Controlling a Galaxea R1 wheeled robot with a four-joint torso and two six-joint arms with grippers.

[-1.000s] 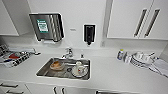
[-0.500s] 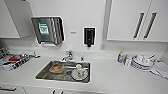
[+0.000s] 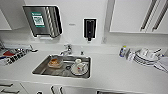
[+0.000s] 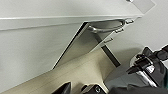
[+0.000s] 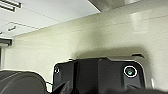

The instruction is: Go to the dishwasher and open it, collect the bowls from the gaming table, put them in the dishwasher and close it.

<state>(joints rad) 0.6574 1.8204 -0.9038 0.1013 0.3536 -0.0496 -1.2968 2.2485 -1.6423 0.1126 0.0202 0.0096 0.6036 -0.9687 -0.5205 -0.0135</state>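
Note:
I face a white kitchen counter (image 3: pixel 120 72) with a steel sink (image 3: pixel 40 68) set into it. A steel-grey appliance front (image 4: pixel 85 45) with a curved bar handle (image 4: pixel 107 26), which looks like the dishwasher, appears in the left wrist view among white cabinet fronts, seen at a steep angle. A dark strip (image 3: pixel 107 92) lies under the counter edge at the lower right of the head view. Dark parts of my left gripper (image 4: pixel 80 88) sit at the edge of that wrist view, apart from the handle. The bowls and the gaming table are out of view.
The sink holds an orange-brown item (image 3: pixel 55 62) and a white plate with a cup (image 3: pixel 79 67). A tap (image 3: pixel 66 50), a steel towel dispenser (image 3: pixel 43 21) and a black soap dispenser (image 3: pixel 89 28) line the wall. White plates (image 3: pixel 146 57) are stacked at right; upper cabinets (image 3: pixel 140 15) hang above.
The whole head view has shifted slightly, so the camera has moved a little. Nothing on the counter or in the sink has moved.

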